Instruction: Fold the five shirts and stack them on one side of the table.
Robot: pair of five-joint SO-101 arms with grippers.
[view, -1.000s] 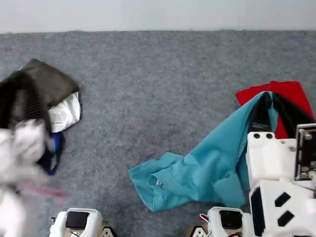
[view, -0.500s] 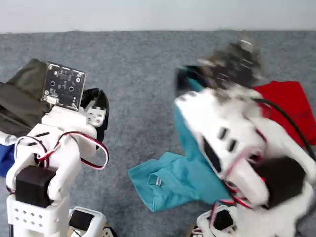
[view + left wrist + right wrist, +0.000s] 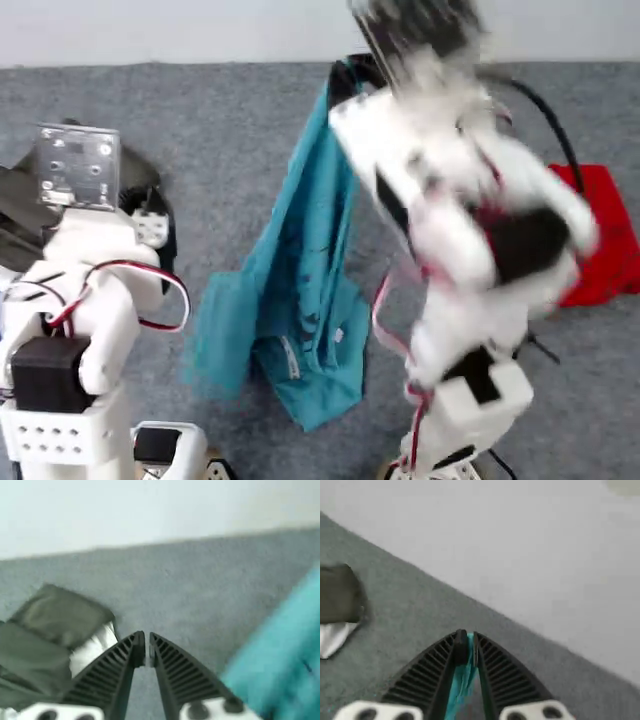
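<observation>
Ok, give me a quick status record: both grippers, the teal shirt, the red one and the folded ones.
left gripper: shut, empty, near the folded shirts
right gripper: shut on teal shirt, up near the table's far edge
teal shirt: unfolded, hanging from right gripper, lower end appears to reach the table
red shirt: on the table, partly hidden by the right arm
olive shirt: folded, lying on white shirt, on the left arm's side

A grey, felt-like covering (image 3: pixel 250 130) is lying across the whole table, and a plain pale wall (image 3: pixel 200 30) is standing behind it — meeting its far edge.
</observation>
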